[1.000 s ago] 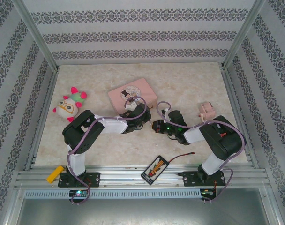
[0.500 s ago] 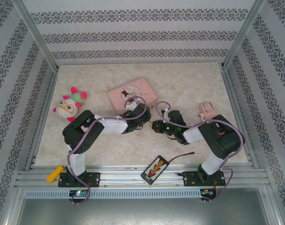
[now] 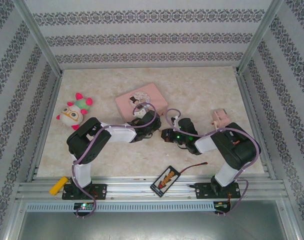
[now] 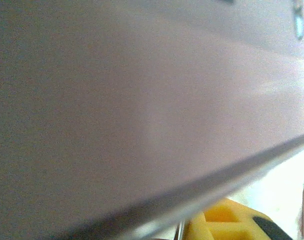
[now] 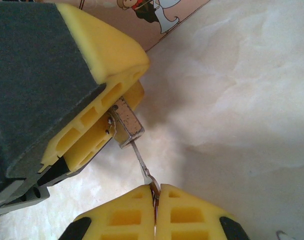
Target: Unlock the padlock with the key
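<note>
1. The table (image 3: 207, 90) has a smooth, cream, marble-veined top. It is boxed in by walls (image 3: 142, 37) papered in dark ornamental stripes, with metal rails (image 3: 142, 190) along the near edge.
2. The padlock (image 5: 126, 121) is a small metallic block near mid-table, just in front of the pink tin (image 3: 141, 99). The left hand (image 3: 151, 126) pinches it between yellow, pocketed fingers (image 5: 107, 55), one of them faced with a dark grey pad.
3. The key (image 5: 141, 162) is a thin grey blade. It runs from the padlock's end to the right hand (image 5: 155, 192), whose yellow tips are pressed together on its head.
4. Around them lie a plush toy (image 3: 73, 111) at left, a small pink box (image 3: 221, 118) at right, and a black card (image 3: 164, 181) with a red wire (image 3: 192, 167) near the edge.
5. From above, the two wrists cover padlock and key.
</note>
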You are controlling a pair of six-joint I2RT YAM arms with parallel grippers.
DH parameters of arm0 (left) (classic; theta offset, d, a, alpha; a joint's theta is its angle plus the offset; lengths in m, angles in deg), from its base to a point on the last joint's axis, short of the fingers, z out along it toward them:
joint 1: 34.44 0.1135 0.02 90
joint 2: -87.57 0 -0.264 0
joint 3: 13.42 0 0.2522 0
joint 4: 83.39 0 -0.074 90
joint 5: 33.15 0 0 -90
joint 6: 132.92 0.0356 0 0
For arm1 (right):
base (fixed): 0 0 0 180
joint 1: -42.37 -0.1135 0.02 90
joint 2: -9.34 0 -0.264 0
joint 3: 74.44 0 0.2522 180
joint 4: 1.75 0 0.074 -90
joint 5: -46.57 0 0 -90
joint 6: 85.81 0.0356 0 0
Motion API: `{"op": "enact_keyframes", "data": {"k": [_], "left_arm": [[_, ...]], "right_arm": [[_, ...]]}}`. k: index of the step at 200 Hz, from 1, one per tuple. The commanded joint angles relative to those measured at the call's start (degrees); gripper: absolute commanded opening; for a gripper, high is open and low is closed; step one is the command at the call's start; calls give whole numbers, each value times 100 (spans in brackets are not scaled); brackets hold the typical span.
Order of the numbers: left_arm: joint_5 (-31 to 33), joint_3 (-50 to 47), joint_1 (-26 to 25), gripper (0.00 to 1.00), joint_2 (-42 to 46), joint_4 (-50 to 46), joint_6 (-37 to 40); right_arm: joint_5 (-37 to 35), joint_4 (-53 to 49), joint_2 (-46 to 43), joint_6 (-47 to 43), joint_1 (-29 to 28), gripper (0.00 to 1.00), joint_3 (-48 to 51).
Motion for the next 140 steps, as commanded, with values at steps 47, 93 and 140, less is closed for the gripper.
{"op": "enact_keyframes", "data": {"k": [47, 93, 140], "left_arm": [[-778, -31, -91, 3, -169, 727, -462], [-864, -67, -106, 1, -145, 751, -488], [-1063, -188, -126, 0, -162, 951, -698]], "right_arm": [[-330, 510, 14, 147, -57, 0, -104], [-292, 830, 118, 216, -57, 0, -190], [-161, 1316, 267, 214, -48, 0, -184]]}}
